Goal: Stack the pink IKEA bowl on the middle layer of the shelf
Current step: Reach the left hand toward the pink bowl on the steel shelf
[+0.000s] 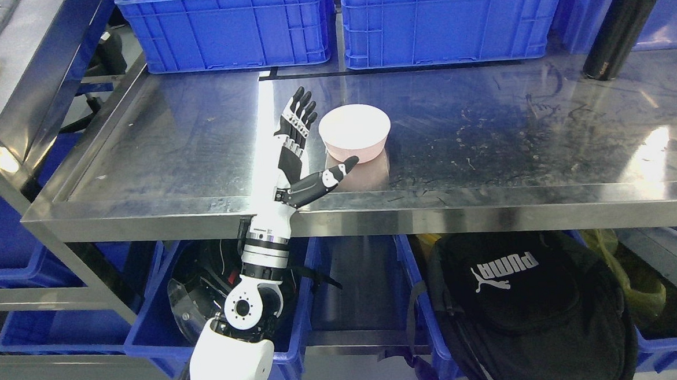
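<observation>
**Supervisor:** Where are we with the bowl?

**Me:** From the head view I see one pink bowl [354, 131] standing upright on the steel shelf [487, 147], a little left of the middle and near the front lip. My left hand [302, 157] is held above the shelf just to its left, fingers stretched out straight and thumb swung wide towards the bowl's base. The thumb tip overlaps the bowl's lower edge in this view (touching or short of it, I can't tell which). The hand grips nothing.

**Supervisor:** So is the stacking done or not?

**Me:** I judge it either finished or not started. I see only one rim, so I can't say whether a second bowl sits nested inside. If this is a single bowl, there is no partner in view to stack it with. The right arm is out of sight.

**Supervisor:** Any writing you can read?

**Me:** The black backpack [530, 301] on the level below carries a white PUMA logo, seen upside down from here. Nothing on the bowl shows an IKEA mark from this angle. The black flask [625, 21] at the far right has a small light mark near its base, too small to read. The blue crates [226, 28] behind show no lettering.
</observation>
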Tool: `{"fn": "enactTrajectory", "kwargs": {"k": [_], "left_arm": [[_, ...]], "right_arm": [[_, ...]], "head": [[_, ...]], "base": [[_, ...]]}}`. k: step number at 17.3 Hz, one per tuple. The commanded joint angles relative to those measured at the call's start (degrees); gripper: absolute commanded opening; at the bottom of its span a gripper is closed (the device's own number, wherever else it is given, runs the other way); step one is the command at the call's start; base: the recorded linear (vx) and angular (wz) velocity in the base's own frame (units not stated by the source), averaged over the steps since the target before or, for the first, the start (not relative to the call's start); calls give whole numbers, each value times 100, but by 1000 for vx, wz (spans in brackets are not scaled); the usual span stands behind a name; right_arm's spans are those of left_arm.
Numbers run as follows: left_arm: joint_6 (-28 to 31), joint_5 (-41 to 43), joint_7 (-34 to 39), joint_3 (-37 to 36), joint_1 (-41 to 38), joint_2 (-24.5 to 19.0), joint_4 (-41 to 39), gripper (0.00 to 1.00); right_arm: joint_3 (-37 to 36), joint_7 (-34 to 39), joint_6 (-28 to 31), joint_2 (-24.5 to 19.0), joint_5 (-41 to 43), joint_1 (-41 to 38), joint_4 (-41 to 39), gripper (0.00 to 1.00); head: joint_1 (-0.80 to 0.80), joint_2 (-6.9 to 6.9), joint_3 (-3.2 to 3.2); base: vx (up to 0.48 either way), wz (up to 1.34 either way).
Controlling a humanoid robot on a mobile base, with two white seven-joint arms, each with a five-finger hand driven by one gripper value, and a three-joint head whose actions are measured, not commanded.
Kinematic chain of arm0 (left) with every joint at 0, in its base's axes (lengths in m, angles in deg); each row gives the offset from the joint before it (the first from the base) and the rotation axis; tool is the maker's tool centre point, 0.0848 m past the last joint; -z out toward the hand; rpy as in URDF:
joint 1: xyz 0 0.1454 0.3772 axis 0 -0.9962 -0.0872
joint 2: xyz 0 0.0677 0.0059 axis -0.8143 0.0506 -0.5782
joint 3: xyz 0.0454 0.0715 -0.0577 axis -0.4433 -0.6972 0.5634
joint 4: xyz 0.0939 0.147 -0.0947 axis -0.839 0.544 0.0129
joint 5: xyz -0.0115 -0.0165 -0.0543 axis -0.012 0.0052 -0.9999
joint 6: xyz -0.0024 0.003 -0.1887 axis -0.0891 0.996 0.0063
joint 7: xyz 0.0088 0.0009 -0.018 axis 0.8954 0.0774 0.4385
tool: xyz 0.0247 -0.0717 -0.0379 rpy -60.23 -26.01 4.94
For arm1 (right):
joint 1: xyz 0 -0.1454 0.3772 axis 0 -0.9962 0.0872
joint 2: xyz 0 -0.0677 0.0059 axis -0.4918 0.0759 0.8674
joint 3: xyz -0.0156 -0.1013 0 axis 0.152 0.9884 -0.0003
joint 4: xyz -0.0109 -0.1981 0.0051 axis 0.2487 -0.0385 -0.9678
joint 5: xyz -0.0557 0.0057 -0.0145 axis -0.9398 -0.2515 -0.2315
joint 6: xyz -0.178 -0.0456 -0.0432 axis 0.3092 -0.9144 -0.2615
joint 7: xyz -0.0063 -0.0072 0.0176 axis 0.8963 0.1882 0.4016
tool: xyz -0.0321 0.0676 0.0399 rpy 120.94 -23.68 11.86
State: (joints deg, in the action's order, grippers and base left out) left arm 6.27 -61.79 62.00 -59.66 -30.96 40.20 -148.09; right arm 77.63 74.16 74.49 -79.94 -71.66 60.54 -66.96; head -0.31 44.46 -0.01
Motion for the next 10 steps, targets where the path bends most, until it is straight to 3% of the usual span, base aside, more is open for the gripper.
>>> {"fn": "enactTrajectory", "kwargs": {"k": [1,4,7,10], "left_arm": [[9,220,4,809,-3,-100,-11,100],[-26,817,-49,882,310,-100,6,100],[27,2099,-486,838,1154,-1113,-2,100],[27,3145,-1285,838,1787,-1861,-20,99]], "right_arm": [[0,0,5,100,0,-132,-100,100],[0,0,5,100,0,-132,-100,100],[0,0,5,100,0,-132,-100,100],[0,0,5,100,0,-132,-100,100]], "head": [[0,0,0],[0,-1,0],[0,-1,0],[0,-1,0]], "base": [[-24,-188],[-29,-148],[-23,-119],[-7,-92]]}}
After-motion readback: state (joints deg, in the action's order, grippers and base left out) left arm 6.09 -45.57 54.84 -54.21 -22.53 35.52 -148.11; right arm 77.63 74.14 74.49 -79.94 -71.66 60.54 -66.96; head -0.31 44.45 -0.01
